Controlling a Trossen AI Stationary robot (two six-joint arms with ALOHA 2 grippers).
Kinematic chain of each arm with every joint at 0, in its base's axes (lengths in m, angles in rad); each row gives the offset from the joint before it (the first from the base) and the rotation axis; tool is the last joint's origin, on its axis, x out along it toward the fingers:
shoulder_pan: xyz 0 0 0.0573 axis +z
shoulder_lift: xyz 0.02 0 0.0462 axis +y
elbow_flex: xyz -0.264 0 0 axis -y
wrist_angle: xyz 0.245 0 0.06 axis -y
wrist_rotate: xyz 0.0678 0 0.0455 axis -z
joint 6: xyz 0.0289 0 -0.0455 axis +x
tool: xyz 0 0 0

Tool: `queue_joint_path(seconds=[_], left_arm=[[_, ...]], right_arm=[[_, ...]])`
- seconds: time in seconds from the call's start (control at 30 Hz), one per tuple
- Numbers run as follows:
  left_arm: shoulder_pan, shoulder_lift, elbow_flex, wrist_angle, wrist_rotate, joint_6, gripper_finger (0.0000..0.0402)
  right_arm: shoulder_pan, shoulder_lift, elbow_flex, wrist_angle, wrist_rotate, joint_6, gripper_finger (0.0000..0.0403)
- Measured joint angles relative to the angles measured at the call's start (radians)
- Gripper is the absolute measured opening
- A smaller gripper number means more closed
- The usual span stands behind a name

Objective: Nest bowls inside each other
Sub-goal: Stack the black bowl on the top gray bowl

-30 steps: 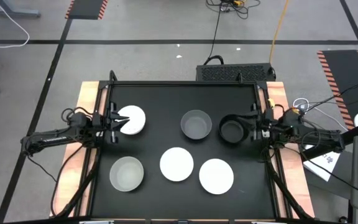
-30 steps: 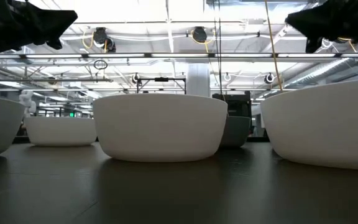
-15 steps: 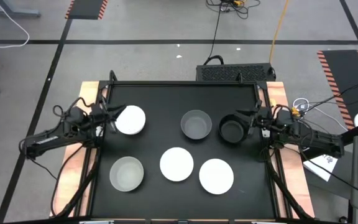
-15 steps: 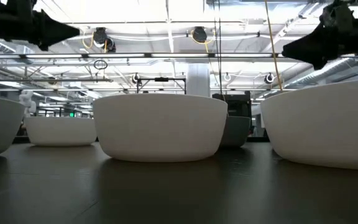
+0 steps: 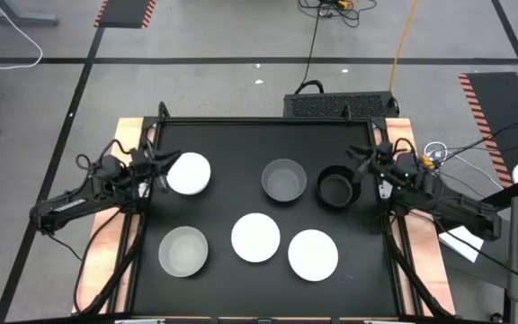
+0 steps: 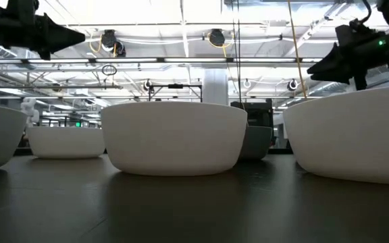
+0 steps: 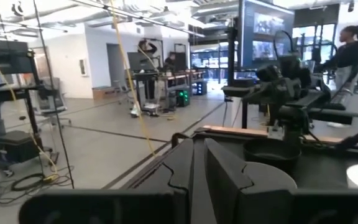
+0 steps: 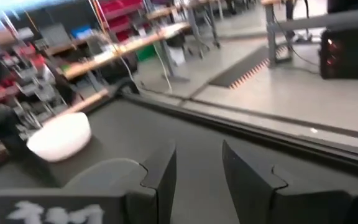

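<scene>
Six small round bowls are standing apart on the black table top (image 5: 241, 144), none inside another. The white bowl at 10 o'clock (image 5: 189, 174) is lying close to the left edge. The grey translucent bowl (image 5: 283, 179) and the black bowl (image 5: 335, 187) are sitting at 1 and 2 o'clock, almost touching. The second grey translucent bowl (image 5: 183, 250) is at 8 o'clock, and two more white bowls (image 5: 256, 238) (image 5: 313, 254) are at 6 and 5 o'clock.

The left gripper (image 5: 157, 171) is hovering just beside the 10 o'clock bowl, its fingers (image 7: 185, 168) pressed together. The right gripper (image 5: 360, 166) is hovering at the black bowl's rim, fingers (image 8: 160, 168) slightly spread, holding nothing. Bare table is remaining along the far edge.
</scene>
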Motion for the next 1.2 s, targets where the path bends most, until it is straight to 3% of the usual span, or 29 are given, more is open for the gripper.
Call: queue_joint_path(seconds=[0.37, 0.53, 0.83, 0.97, 1.2], left_arm=[[0.0, 0.0, 0.0, -0.005, 0.041, 0.03, 0.0042], [0.0, 0.0, 0.0, -0.003, 0.043, 0.031, 0.0042], [0.0, 0.0, 0.0, -0.004, 0.062, 0.032, 0.0042], [0.0, 0.0, 0.0, -0.004, 0.062, 0.034, 0.0042], [0.0, 0.0, 0.0, -0.005, 0.062, 0.038, 0.0042]], right_arm=[[-0.034, 0.303, 0.247, -0.293, -0.008, 0.007, 0.0123], [-0.089, 0.407, 0.3, -0.357, -0.143, 0.033, 0.0123], [-0.228, 0.567, 0.4, -0.575, -0.293, 0.017, 0.0123], [-0.275, 0.621, 0.416, -0.624, -0.301, -0.03, 0.0123], [-0.325, 0.732, 0.417, -0.692, -0.448, -0.146, 0.0125]])
